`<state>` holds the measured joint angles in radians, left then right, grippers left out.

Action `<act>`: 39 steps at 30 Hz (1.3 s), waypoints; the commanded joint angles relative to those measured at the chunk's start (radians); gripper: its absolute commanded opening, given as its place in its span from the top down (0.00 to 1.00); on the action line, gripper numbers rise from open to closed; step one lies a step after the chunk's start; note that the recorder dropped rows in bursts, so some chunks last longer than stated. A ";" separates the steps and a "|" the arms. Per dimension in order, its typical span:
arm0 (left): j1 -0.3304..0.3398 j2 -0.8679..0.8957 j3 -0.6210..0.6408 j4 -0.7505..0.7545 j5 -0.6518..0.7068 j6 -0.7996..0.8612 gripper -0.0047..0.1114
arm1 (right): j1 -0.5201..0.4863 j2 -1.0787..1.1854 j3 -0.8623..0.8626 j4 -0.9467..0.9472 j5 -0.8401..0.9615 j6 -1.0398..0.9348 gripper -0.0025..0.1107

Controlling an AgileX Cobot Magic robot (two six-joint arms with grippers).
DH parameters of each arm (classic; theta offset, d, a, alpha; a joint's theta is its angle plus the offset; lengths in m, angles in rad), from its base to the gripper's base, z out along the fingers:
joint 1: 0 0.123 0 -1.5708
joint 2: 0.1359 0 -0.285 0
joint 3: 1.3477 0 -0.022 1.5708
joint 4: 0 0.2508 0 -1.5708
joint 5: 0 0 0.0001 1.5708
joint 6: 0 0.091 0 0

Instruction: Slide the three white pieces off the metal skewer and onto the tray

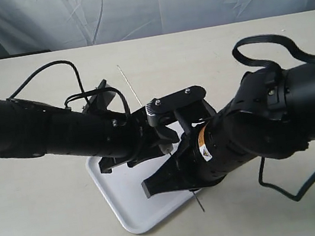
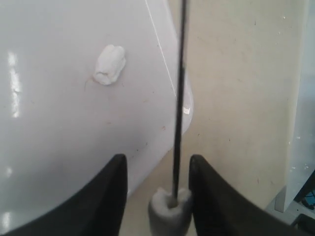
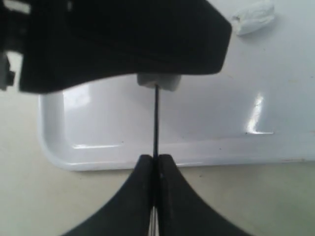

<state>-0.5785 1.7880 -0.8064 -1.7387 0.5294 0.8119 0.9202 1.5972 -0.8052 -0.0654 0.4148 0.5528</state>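
Note:
The thin metal skewer runs between my left gripper's open fingers. One white piece is threaded on it, touching one finger only. Another white piece lies loose on the white tray. My right gripper is shut on the skewer over the tray's rim, below the left gripper's black body and the threaded piece. In the exterior view both grippers, left and right, meet above the tray. A third white piece is not visible.
The tray sits on a tan table with a grey cloth backdrop behind it. The right arm's black cable loops onto the table at the front right. The skewer's ends stick out beyond both grippers.

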 commanded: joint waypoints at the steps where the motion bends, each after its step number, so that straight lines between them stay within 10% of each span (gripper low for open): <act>1: -0.001 -0.008 -0.001 -0.006 0.016 0.007 0.61 | 0.000 0.001 -0.021 -0.022 0.053 -0.004 0.98; 39: -0.001 -0.008 -0.001 -0.006 0.150 0.018 0.79 | 0.000 0.003 -0.021 -0.061 0.068 0.000 0.98</act>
<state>-0.5702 1.7880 -0.8064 -1.7516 0.5926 0.8078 0.9218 1.5953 -0.8241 -0.1110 0.4584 0.5508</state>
